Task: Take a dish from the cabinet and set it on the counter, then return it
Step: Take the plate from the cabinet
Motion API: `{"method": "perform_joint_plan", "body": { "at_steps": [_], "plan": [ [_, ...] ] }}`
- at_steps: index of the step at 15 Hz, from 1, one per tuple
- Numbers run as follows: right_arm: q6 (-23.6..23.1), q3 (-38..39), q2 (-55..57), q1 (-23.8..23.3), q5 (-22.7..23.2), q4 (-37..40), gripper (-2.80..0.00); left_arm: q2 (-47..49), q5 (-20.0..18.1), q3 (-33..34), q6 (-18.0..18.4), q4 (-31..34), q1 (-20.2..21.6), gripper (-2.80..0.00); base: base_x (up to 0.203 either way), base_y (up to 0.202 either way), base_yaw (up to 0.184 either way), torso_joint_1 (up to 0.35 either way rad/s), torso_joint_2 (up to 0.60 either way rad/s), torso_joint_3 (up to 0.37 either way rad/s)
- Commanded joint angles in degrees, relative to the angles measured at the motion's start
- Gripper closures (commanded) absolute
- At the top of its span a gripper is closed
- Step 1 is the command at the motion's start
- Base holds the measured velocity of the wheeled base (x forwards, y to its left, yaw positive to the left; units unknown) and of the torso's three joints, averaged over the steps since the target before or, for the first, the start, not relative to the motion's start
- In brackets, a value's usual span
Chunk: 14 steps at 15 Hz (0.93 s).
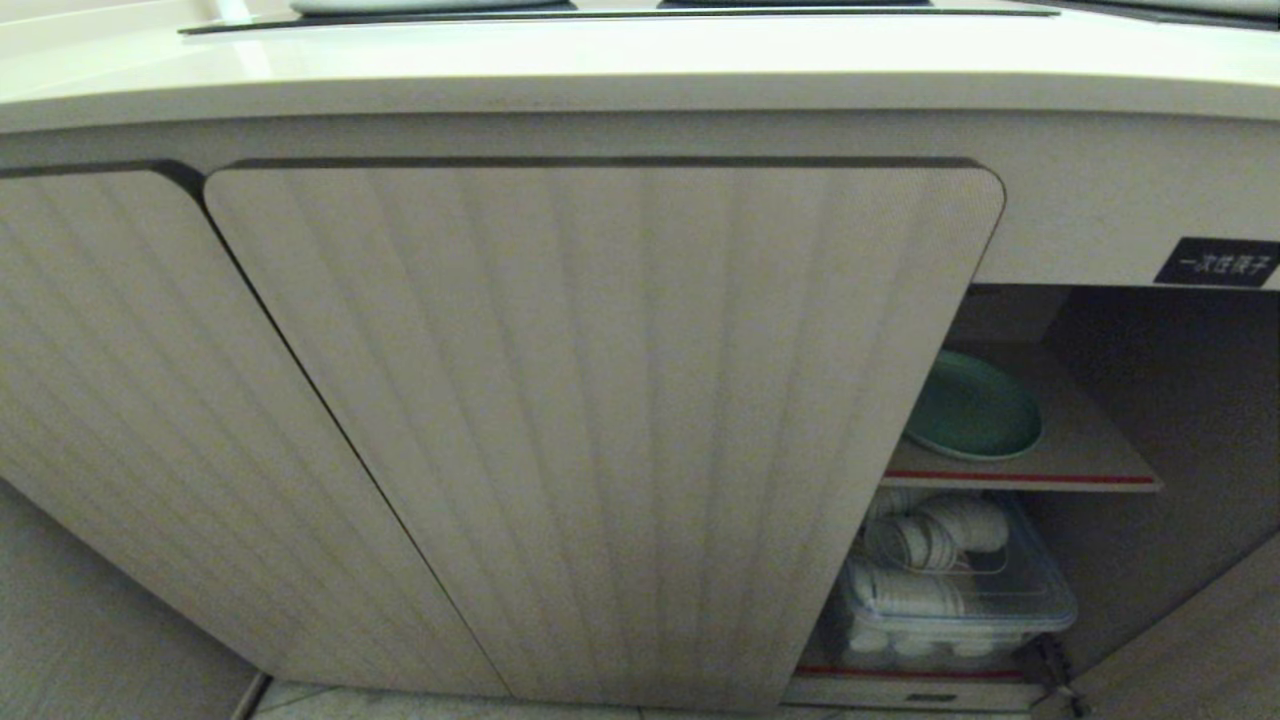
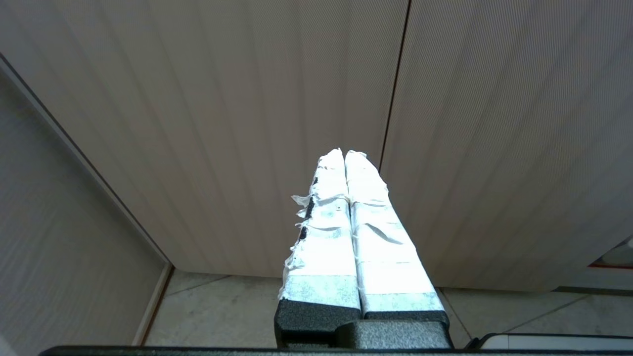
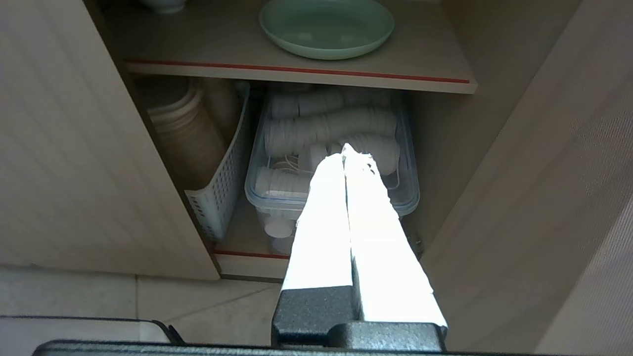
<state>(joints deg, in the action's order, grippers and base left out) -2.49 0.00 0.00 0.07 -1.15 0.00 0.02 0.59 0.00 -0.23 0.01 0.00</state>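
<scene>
While both arms hang low before the cabinet [image 1: 600, 420], the left gripper [image 2: 344, 154] and right gripper [image 3: 344, 151] have their taped fingers pressed together, holding nothing. Inside the cabinet's open right bay, a clear tub of white cups [image 3: 331, 148] sits below the red-edged shelf [image 3: 296, 69], where the mint-green dish [image 3: 326, 27] rests.

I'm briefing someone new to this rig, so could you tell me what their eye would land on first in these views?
Probably the mint-green dish, lying on the red-edged upper shelf in the cabinet's open right bay. Below it sits a clear plastic bin packed with white cups. The right gripper, wrapped in white tape and shut, points into that bay from outside; the left gripper, also shut, faces closed ribbed doors.
</scene>
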Motion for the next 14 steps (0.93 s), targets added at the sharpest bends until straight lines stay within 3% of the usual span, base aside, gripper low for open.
{"method": "perform_joint_plan", "body": {
  "at_steps": [1, 8, 14],
  "plan": [
    [-1.21, 0.00, 0.00, 0.01, 0.45, 0.17, 0.00, -0.02, 0.02, 0.00, -0.04, -0.01, 0.00, 0.00, 0.000, 0.000, 0.000, 0.000, 0.00, 0.000],
    [-0.87, -0.06, 1.81, -0.07, 0.50, 0.06, 0.00, -0.02, 0.02, 0.00, -0.04, -0.01, 0.00, 0.00, 0.000, 0.000, 0.000, 0.000, 0.00, 0.000],
    [-0.97, 0.00, 17.06, -2.66, 0.61, -1.61, 0.00, -0.02, -0.01, 0.00, -0.04, -0.01, 0.00, 0.00, 0.000, 0.000, 0.000, 0.000, 0.00, 0.000]
  ]
}}
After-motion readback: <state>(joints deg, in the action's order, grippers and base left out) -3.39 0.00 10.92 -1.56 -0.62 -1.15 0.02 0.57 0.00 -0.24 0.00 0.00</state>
